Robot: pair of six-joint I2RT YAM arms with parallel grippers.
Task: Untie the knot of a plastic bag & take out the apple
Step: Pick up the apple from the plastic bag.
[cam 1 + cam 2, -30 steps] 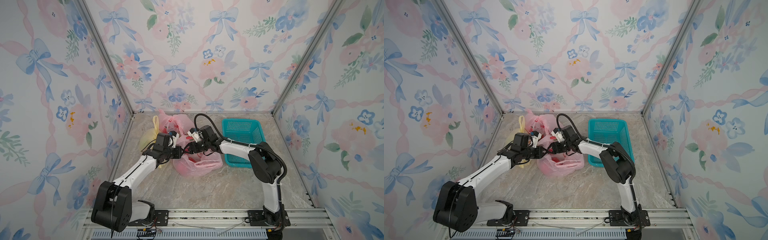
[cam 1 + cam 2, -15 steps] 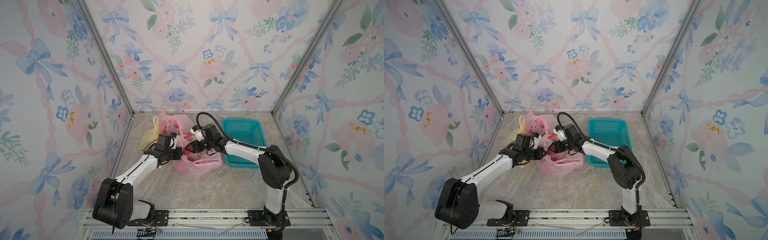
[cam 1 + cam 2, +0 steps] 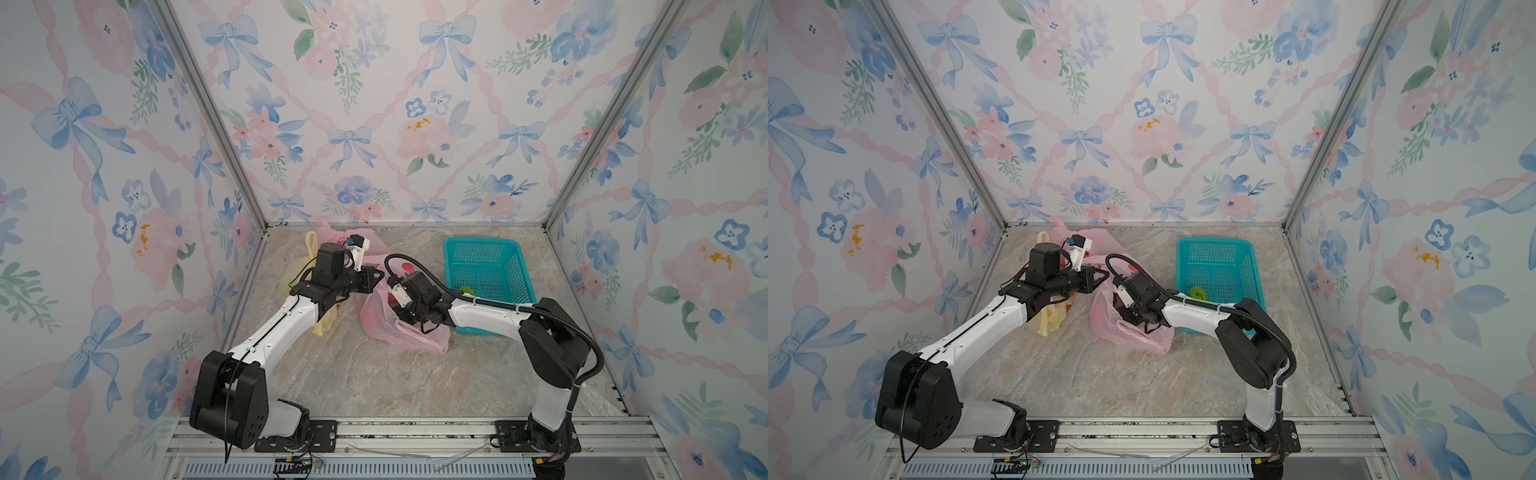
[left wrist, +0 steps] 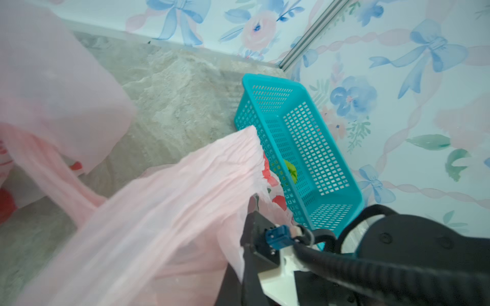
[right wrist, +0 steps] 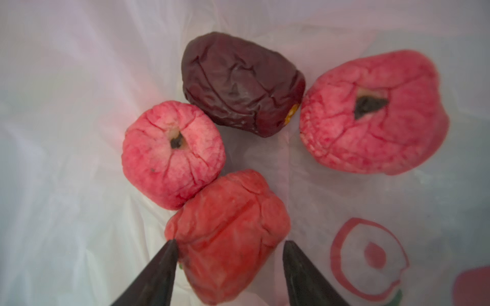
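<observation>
The bag (image 3: 399, 328), pink and translucent, lies on the table (image 3: 374, 382) at centre, at about 9 o'clock from the basket (image 3: 482, 274), with its mouth open toward the right arm. In both top views the bag hides its contents; only the right wrist view shows inside: four apples, three red or pink and one dark and wrinkled.

The basket, teal and perforated, stands at about 2 o'clock on the table, touching or just beside the bag. A green item (image 3: 1199, 293) lies in it, visible in the top views and in the left wrist view (image 4: 291, 171). What it is cannot be told.

A yellow bag (image 3: 322, 320) lies at 9 o'clock from the pink one, partly under the left arm. Another pink bag (image 3: 365, 245) sits at 12 o'clock near the back wall. Neither shows in the right wrist view.

The left gripper (image 3: 376, 275) is closed, pinching a raised edge of the bag; the left wrist view shows the film (image 4: 164, 212) stretched taut across the lens.

The right gripper (image 5: 229, 245) is inside the bag, only its fingertips out of sight in the top views. Its jaws stand moderately apart, straddling the nearest red apple (image 5: 228, 233); one fingertip (image 5: 169, 249) touches its side, the other stands just clear.

The dark apple (image 5: 242, 82) touches both pink apples.
</observation>
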